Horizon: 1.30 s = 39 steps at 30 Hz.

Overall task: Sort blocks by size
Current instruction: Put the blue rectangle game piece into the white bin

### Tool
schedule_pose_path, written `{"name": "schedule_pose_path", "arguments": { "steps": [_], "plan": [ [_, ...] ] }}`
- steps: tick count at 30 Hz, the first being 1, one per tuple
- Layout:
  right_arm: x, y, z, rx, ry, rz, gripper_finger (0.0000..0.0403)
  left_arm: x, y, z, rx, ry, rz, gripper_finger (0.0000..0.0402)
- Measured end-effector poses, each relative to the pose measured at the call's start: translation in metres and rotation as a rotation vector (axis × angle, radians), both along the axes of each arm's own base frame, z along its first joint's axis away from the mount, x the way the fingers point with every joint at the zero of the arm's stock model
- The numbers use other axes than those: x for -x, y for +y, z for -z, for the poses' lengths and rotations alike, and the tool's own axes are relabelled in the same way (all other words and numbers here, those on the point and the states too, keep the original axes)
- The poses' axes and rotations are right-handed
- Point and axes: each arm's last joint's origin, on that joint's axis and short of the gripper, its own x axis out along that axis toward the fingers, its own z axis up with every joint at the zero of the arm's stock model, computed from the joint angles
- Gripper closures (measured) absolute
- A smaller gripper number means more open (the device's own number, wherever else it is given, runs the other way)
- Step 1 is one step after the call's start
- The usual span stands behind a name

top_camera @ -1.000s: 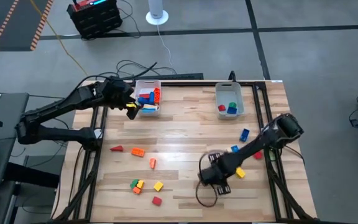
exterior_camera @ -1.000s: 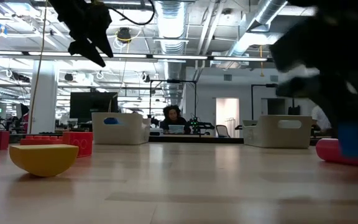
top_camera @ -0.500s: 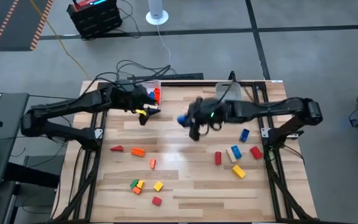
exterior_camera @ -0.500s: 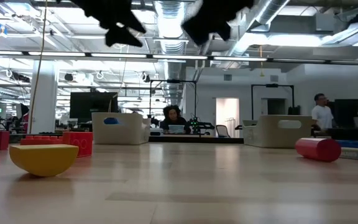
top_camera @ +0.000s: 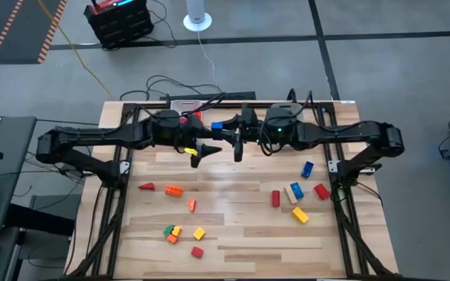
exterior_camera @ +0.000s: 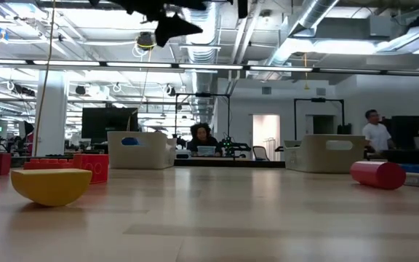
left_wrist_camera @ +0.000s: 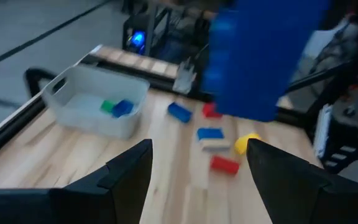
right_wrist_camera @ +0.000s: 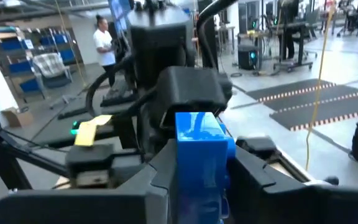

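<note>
A blue block (right_wrist_camera: 199, 155) is clamped between the fingers of the right gripper (top_camera: 226, 134), which is held high over the table's far edge, midway along it. The left gripper (top_camera: 203, 150) is spread open and empty, just beside the right one. A handover from the right gripper to the left is judged to be in hand; the next move calls for the left gripper to close on the block and the right one to let go. Loose blocks (top_camera: 292, 192) are scattered toward the near edge, while the bare wood (top_camera: 233, 176) at the table's middle is left free for travel.
</note>
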Motion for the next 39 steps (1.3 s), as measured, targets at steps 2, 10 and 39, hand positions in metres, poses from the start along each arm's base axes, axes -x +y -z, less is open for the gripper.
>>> {"name": "schedule_pose_path", "arguments": {
  "steps": [2, 10, 39],
  "plan": [
    [-0.002, 0.000, 0.000, 0.007, -0.019, 0.000, 0.0285, -0.005, -0.004, -0.001, -0.003, -0.033, 0.015, 0.0145],
    [-0.003, 0.004, 0.002, 0.006, -0.005, -0.013, 0.0285, -0.013, -0.007, -0.010, -0.037, -0.170, -0.027, 0.0185],
    [0.045, -0.022, -0.009, -0.102, 0.206, 0.107, 0.0107, 0.009, 0.047, 0.008, 0.063, 0.042, -0.301, 0.0327]
  ]
}}
